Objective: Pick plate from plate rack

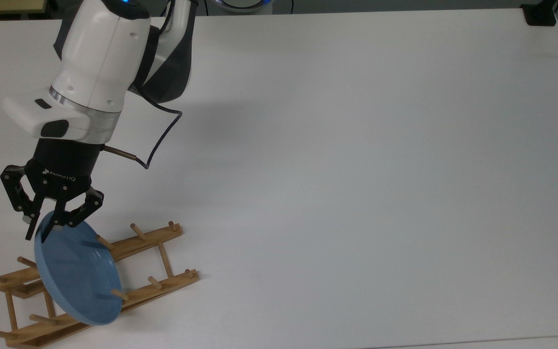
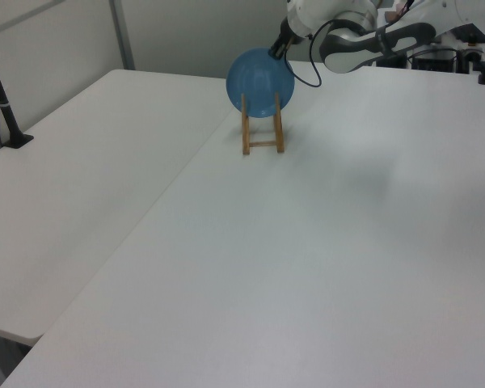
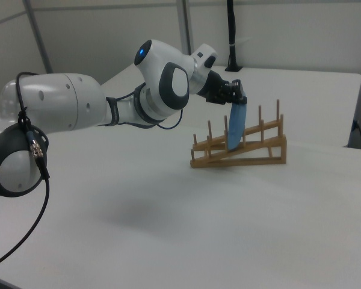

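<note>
One plate (image 1: 76,276) sits just under my claw (image 1: 42,228), its top rim between my fingers. One plate rack (image 1: 155,242) carries it, with two long rails (pegs on both, some hidden behind the plate). One bench (image 1: 356,169) lies beneath all of it.

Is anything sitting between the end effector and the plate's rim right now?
Nothing: in the top view the end effector straddles the top rim of the plate, one finger on each side. The plate stands in the plate rack.
</note>
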### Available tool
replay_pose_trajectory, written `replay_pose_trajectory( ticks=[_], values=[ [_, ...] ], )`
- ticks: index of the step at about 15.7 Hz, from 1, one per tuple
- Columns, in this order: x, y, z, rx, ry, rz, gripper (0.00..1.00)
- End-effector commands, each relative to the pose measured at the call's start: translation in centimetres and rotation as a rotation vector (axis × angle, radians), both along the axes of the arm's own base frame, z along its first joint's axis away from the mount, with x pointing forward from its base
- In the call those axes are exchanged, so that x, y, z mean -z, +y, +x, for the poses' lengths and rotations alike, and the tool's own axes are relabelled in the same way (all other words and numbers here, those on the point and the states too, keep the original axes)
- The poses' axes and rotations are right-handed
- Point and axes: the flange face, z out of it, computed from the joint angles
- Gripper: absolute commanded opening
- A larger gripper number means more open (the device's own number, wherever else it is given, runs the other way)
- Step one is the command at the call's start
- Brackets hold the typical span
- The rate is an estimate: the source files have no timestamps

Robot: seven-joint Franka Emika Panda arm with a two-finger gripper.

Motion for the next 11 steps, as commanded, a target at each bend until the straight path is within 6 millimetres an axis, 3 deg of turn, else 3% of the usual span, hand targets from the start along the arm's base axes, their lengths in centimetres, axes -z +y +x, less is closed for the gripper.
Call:
replay_pose_trajectory(
  ticks=[1,11],
  values=[
    [-0.9,0.2,0.1,-0.036,0.001,-0.094,0.16],
    [-4.0,-0.6,-0.7,-0.035,-0.025,-0.149,0.14]
  ],
)
